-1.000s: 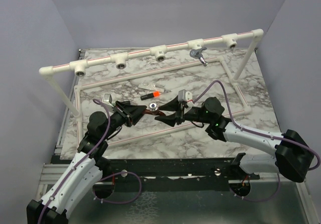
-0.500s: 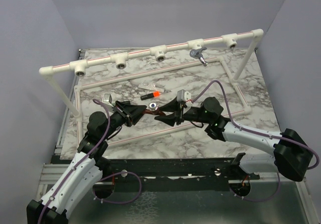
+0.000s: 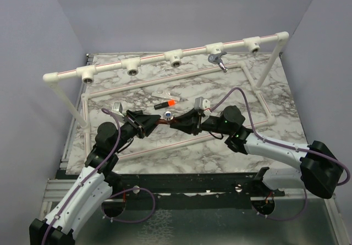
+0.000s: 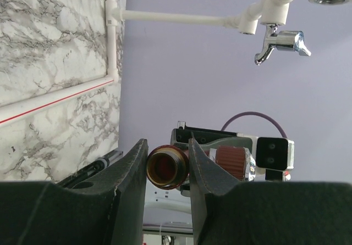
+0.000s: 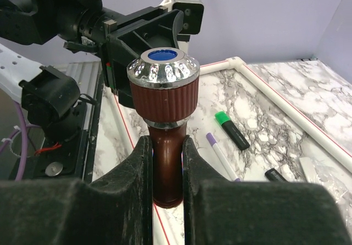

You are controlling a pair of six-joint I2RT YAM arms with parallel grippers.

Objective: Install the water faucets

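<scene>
The copper-coloured faucet hangs above the marble table between my two grippers. My left gripper is shut on its threaded end; the jaws touch both sides of the ring. My right gripper is shut on its curved body, just below the ribbed knob with the chrome cap. The silver chrome faucet is screwed into a tee on the raised white pipe rail, spout down; it also shows in the left wrist view.
The white pipe rail with several open tee fittings spans the back on two legs. A white pipe frame lies flat on the table. An orange-capped marker, a green-capped marker and a purple pen lie nearby.
My right gripper's jaws, open around the copper faucet before, have closed on its body. The left gripper has held still with the threaded end.
</scene>
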